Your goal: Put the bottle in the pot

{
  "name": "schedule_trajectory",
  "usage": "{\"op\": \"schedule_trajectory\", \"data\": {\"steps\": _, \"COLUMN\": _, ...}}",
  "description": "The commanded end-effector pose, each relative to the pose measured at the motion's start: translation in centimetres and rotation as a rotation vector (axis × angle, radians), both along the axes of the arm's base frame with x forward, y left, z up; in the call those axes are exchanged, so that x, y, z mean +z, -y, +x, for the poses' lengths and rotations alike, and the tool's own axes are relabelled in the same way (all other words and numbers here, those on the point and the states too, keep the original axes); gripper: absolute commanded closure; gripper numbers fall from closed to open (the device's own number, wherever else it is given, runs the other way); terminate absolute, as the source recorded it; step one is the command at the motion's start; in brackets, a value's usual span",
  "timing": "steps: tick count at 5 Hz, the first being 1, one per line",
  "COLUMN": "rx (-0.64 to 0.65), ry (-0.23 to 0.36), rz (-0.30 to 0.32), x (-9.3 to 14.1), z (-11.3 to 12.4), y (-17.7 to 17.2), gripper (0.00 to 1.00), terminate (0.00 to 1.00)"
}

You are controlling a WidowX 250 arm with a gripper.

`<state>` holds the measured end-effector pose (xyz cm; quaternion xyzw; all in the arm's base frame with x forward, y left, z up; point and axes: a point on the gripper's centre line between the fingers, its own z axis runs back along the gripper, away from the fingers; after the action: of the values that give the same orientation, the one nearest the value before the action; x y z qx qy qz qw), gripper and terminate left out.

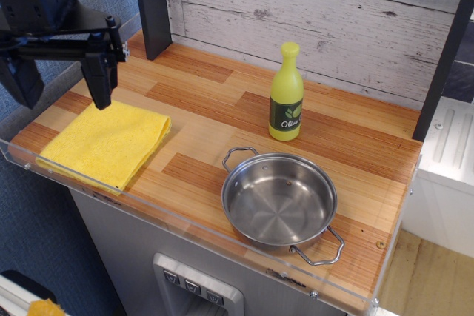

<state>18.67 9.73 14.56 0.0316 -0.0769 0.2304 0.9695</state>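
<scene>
The yellow-green bottle (286,98) with a yellow cap and dark "Olive" label stands upright on the wooden counter, toward the back middle. The shiny steel pot (279,201) with two wire loop handles sits empty just in front of the bottle, near the counter's front edge. My black gripper (61,86) hangs at the far left above the counter's left end, far from the bottle. Its jaws are spread wide apart and hold nothing.
A folded yellow cloth (107,142) lies on the left of the counter, under and beside the gripper. A clear plastic lip (185,220) runs along the front edge. A whitewashed plank wall (333,27) and dark posts (152,9) bound the back.
</scene>
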Motion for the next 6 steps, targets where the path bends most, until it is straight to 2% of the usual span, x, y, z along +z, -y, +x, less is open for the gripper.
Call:
{"op": "schedule_trajectory", "data": {"steps": 1, "rx": 0.000, "ry": 0.000, "rz": 0.000, "x": 0.0, "z": 0.0, "y": 0.0, "gripper": 0.00, "terminate": 0.00}}
{"op": "schedule_trajectory", "data": {"steps": 2, "rx": -0.072, "ry": 0.021, "rz": -0.051, "x": 0.1, "z": 2.0, "y": 1.9, "gripper": 0.00, "terminate": 0.00}}
{"op": "schedule_trajectory", "data": {"steps": 3, "rx": -0.138, "ry": 0.052, "rz": -0.064, "x": 0.7, "z": 4.5, "y": 4.6, "gripper": 0.00, "terminate": 0.00}}
{"op": "schedule_trajectory", "data": {"steps": 4, "rx": -0.269, "ry": 0.080, "rz": -0.052, "x": 1.3, "z": 7.8, "y": 7.7, "gripper": 0.00, "terminate": 0.00}}
{"op": "schedule_trajectory", "data": {"steps": 5, "rx": -0.338, "ry": 0.081, "rz": -0.033, "x": 1.3, "z": 10.7, "y": 9.8, "gripper": 0.00, "terminate": 0.00}}
{"op": "schedule_trajectory", "data": {"steps": 6, "rx": -0.339, "ry": 0.050, "rz": 0.010, "x": 0.4, "z": 12.9, "y": 10.7, "gripper": 0.00, "terminate": 0.00}}
